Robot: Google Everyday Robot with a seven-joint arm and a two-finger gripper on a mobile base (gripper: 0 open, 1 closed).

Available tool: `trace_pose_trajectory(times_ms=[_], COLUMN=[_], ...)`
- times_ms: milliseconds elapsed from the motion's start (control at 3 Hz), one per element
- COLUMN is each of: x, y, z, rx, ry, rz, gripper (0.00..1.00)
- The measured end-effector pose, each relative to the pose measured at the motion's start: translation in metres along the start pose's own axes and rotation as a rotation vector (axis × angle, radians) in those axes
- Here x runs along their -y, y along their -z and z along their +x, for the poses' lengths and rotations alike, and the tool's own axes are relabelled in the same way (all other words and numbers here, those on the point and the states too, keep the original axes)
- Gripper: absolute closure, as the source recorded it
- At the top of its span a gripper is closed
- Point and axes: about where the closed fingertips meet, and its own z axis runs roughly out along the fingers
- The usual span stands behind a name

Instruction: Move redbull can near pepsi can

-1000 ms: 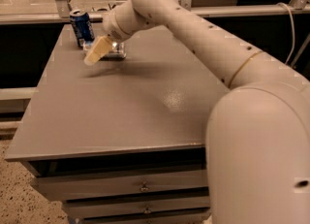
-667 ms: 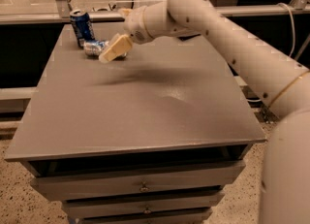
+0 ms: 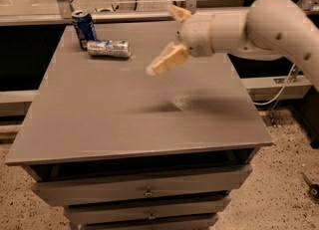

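hugging the table's (image 3: 124, 124) far-left edge, redbull can (image 3: 108, 48) lies beside pepsi can (image 3: 83, 27); gripper (image 3: 160, 39) hovers centrally, spread wide.

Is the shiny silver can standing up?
No, the redbull can lies on its side beside the upright pepsi can, while the gripper hangs over the table, apart from both.

Grey table (image 3: 124, 119): open surface across centre, front and right. Obstacles: pepsi can (image 3: 83, 27) upright at the far-left corner; redbull can (image 3: 109, 49) lying on its side just beside it. Gripper (image 3: 160, 39), fingers spread, hangs above the far middle, apart from both cans
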Motion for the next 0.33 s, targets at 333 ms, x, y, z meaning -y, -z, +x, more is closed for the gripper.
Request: trace_pose_trajectory(times_ms=[333], x=[0.0063], y=[0.0161], z=[0.0092], rx=[-0.015], ry=[-0.015], rz=[0.03], gripper=[0.0])
